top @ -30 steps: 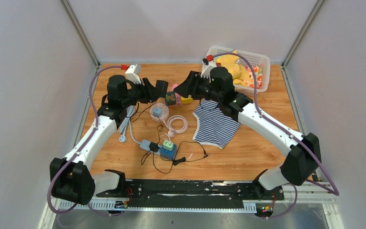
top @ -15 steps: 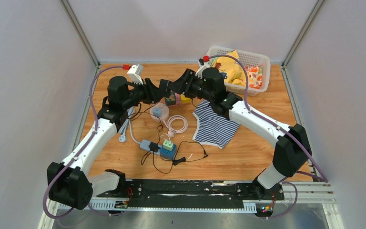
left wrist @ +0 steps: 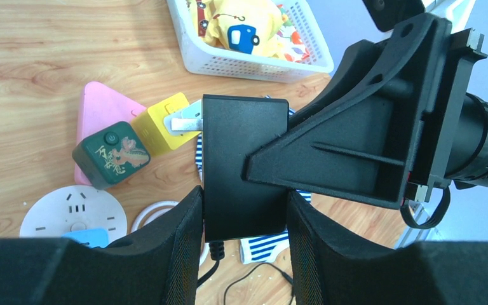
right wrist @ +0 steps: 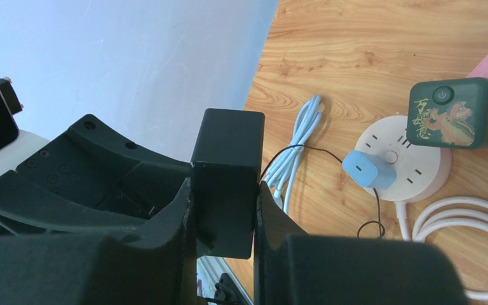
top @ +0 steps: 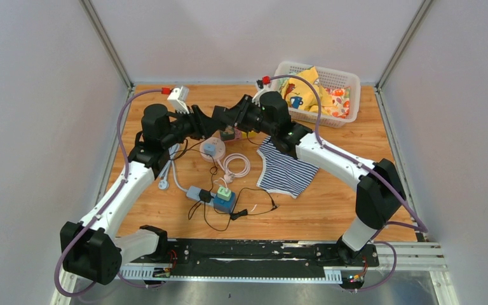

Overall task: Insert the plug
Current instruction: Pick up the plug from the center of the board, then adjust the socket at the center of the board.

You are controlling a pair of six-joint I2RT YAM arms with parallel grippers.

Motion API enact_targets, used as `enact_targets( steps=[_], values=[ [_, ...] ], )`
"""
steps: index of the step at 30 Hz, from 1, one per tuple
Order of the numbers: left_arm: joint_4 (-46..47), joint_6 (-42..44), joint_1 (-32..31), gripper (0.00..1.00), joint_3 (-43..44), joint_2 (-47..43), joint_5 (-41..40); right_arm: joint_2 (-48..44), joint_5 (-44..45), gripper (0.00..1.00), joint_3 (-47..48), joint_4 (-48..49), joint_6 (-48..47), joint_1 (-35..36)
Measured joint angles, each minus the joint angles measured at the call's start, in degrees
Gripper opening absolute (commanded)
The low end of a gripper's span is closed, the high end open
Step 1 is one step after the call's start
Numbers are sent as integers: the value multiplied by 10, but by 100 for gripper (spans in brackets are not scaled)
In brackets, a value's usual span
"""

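A black power adapter (left wrist: 244,166) with metal prongs (left wrist: 184,121) hangs in the air between both grippers, its black cord trailing down. My left gripper (left wrist: 244,198) is shut on its lower body. My right gripper (right wrist: 225,190) is shut on the same adapter (right wrist: 225,178) from the other side. In the top view the two grippers meet (top: 219,118) above the back middle of the table. Below them lie a round white power strip (right wrist: 406,162) with a light blue charger (right wrist: 370,168) in it, a green cube socket (left wrist: 111,154) and a yellow cube socket (left wrist: 162,117).
A white basket (top: 351,81) of clothes stands at the back right. A striped cloth (top: 286,168) lies right of centre. A coiled white cable (top: 236,165), a blue power strip (top: 224,201) and loose black cord lie mid-table. A pink triangle (left wrist: 98,105) lies under the cubes.
My right arm has swung left to the left gripper and its fingers now grip the adapter. The left gripper has kept hold of the adapter and barely moved.
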Motion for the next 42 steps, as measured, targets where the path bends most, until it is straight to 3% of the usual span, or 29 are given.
enact_targets(
  steps=[4,7,13,21,28,32,35,42],
  values=[
    [-1,-3,0,55,-1,-4,-4,-1,3,0,0,0,-5,1],
    [0,-3,-1,69,-11,-17,-6,-5,-1,0,0,-3,-24,-1],
    [10,9,-2,74,-47,-95,-17,-67,-7,0,-16,-76,-104,-36],
    [10,36,-2,75,-68,-136,-49,-260,41,0,-20,-211,-278,-97],
    [-122,69,-2,72,-15,-95,-178,-337,116,0,-19,-293,-447,-160],
    [-166,66,7,67,9,-54,-247,-348,136,0,-19,-318,-539,-163],
    [-176,44,29,63,8,-21,-265,-333,104,0,-18,-328,-596,-163],
    [-141,13,43,64,-22,56,-248,-207,25,0,27,-391,-697,-138]
  ],
)
